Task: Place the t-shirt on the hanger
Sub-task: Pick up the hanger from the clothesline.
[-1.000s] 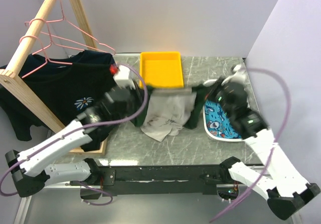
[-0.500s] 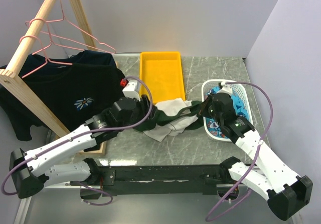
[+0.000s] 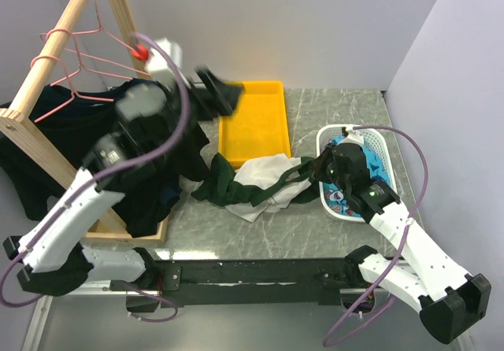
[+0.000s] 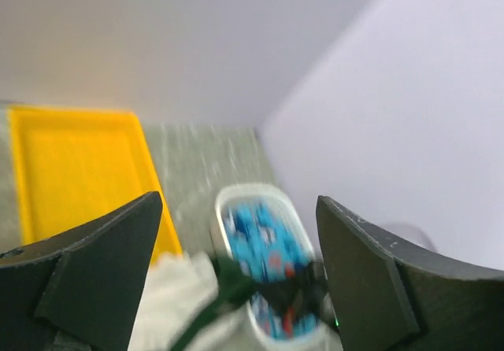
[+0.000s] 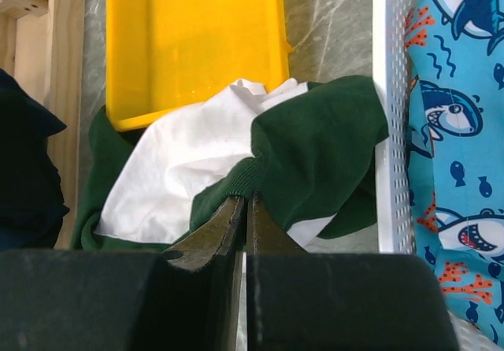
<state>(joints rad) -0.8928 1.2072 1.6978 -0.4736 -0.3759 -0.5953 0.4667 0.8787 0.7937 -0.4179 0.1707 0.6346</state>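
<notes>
The t-shirt [image 3: 253,182], dark green with white parts, lies crumpled on the surface [image 3: 299,229], one green fold pinched in the right pincer [image 5: 242,201]. The hanger [image 3: 104,62], thin pink wire, hangs from the wooden rail [image 3: 49,52].

Tray [image 3: 253,119] sits back-centre on desk [image 3: 315,233]. T-shirt [image 3: 252,184] heaped right in front of tray, touching its near rim. Basket [image 3: 376,133] just rt of tray, cloth [image 5: 461,115] inside it. Rack [image 3: 30,79] stands left of tray, hanger [image 3: 88,56] on its rail, 2nd shirt [image 3: 55,131] draped below. L gripper [image 3: 219,90] up over tray's back-left corner. R gripper [image 3: 313,170] front-rt of tray, btwn t-shirt and basket, jaws at t-shirt's edge.
</notes>
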